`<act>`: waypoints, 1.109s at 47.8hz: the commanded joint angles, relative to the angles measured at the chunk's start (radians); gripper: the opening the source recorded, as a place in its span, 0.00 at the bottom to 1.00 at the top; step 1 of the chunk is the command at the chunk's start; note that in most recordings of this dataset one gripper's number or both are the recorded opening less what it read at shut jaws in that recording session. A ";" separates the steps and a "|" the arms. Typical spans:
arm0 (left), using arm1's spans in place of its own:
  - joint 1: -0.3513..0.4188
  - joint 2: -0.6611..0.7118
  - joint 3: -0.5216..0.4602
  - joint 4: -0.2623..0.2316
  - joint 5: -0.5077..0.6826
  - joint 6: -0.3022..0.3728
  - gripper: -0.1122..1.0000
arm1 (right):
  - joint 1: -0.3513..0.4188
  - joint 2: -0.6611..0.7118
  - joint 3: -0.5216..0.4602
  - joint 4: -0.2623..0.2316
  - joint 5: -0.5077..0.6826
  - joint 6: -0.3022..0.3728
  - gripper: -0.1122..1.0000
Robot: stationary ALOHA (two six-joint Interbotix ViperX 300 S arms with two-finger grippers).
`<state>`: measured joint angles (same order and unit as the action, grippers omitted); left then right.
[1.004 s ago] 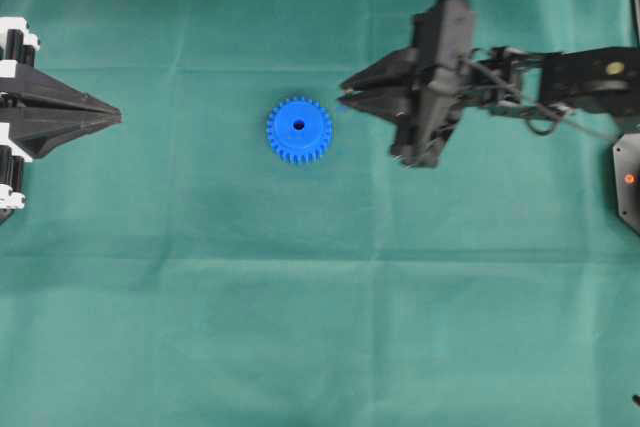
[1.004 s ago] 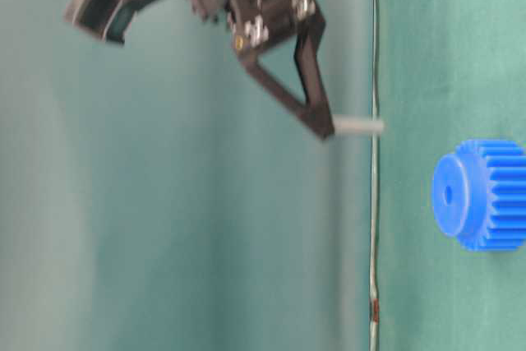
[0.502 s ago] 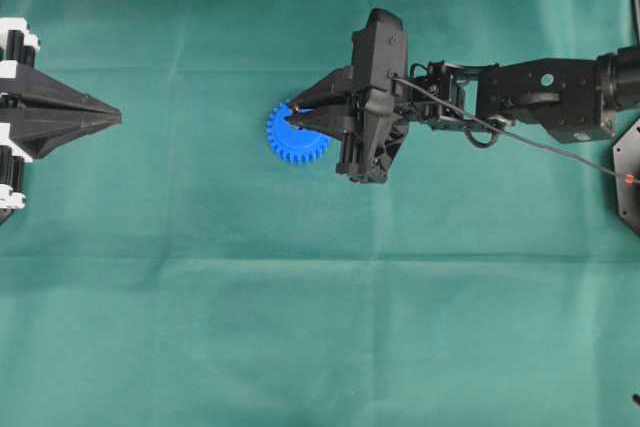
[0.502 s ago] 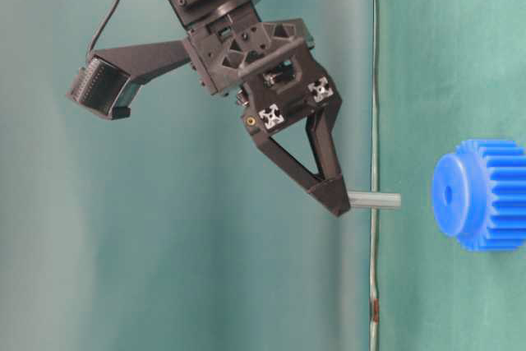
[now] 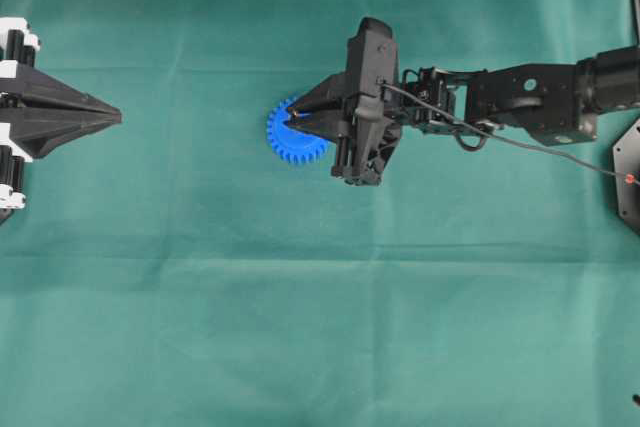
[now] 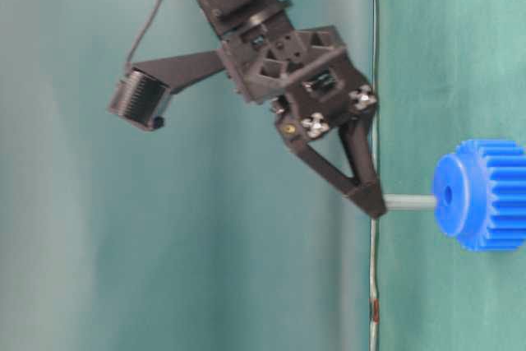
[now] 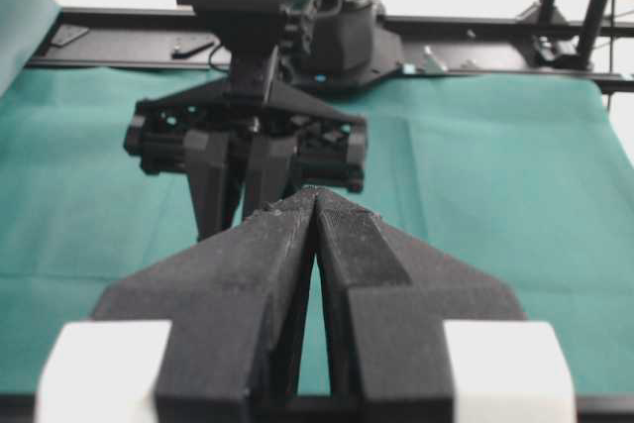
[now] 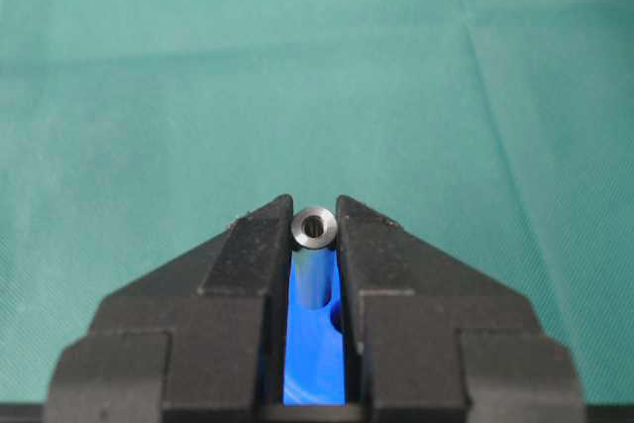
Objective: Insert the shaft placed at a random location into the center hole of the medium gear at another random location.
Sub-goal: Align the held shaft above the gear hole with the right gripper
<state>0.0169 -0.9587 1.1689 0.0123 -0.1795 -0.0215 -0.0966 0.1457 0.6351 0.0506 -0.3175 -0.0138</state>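
The blue medium gear [image 5: 288, 147] lies flat on the green cloth and also shows in the table-level view [image 6: 489, 195]. My right gripper [image 5: 290, 117] hovers over it, shut on the silvery shaft [image 6: 409, 201], which stands upright. In the table-level view the shaft's lower end touches the gear's hub at the center hole [image 6: 448, 195]. In the right wrist view the shaft [image 8: 315, 245] sits between the fingertips of my right gripper [image 8: 315, 220], with the blue hub [image 8: 312, 364] under it and the dark hole [image 8: 338, 318] just to its right. My left gripper [image 5: 115, 117] is shut and empty at the far left.
The green cloth [image 5: 320, 327] covers the table. The right arm [image 5: 530, 102] reaches in from the right edge. In the left wrist view my left gripper [image 7: 317, 195] points at the right gripper's body [image 7: 248, 146]; a black frame rail [image 7: 475, 32] runs behind the table.
My right gripper has moved left from beside the gear to over it and has come down. The shaft's lower end, clear of the gear before, now meets the hub. The left arm has not moved.
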 commanded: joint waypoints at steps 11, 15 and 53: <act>0.002 0.008 -0.012 0.002 -0.005 0.000 0.10 | -0.002 0.014 -0.017 0.003 -0.037 0.006 0.22; 0.000 0.008 -0.011 0.002 0.000 0.000 0.10 | -0.002 0.018 -0.017 0.003 -0.037 0.006 0.22; 0.002 0.008 -0.011 0.002 0.002 0.000 0.10 | -0.031 -0.057 0.011 -0.009 -0.058 -0.011 0.22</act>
<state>0.0169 -0.9587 1.1704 0.0107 -0.1733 -0.0215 -0.1258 0.1212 0.6504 0.0430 -0.3574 -0.0153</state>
